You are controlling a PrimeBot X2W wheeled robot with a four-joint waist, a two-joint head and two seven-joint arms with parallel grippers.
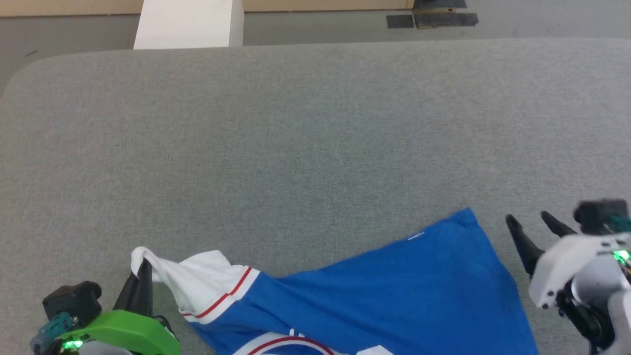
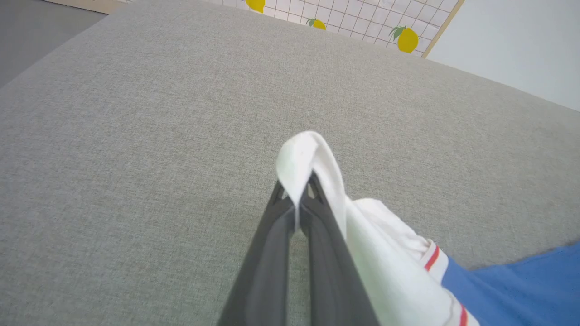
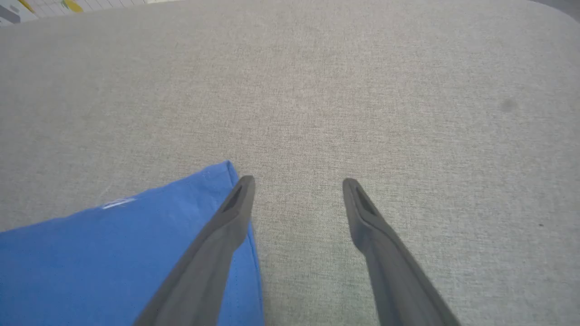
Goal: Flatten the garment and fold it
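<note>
The garment point(image 1: 409, 291) is a royal-blue shirt with a white sleeve and red-striped trim, lying along the near edge of the grey surface point(image 1: 305, 143). My left gripper point(image 1: 144, 264) at the lower left is shut on the tip of the white sleeve point(image 2: 303, 158), lifting it a little. In the right wrist view my right gripper point(image 3: 297, 183) stands open just beside the blue hem corner point(image 3: 222, 174), with nothing between its fingers. The same gripper point(image 1: 530, 222) shows at the far right of the head view, apart from the cloth.
Beyond the wide grey fabric surface stands a white pillar point(image 1: 190, 22) on a grey floor. A dark floor fixture point(image 1: 434, 17) lies at the top right. A tiled wall with lemon prints point(image 2: 403, 38) shows in the left wrist view.
</note>
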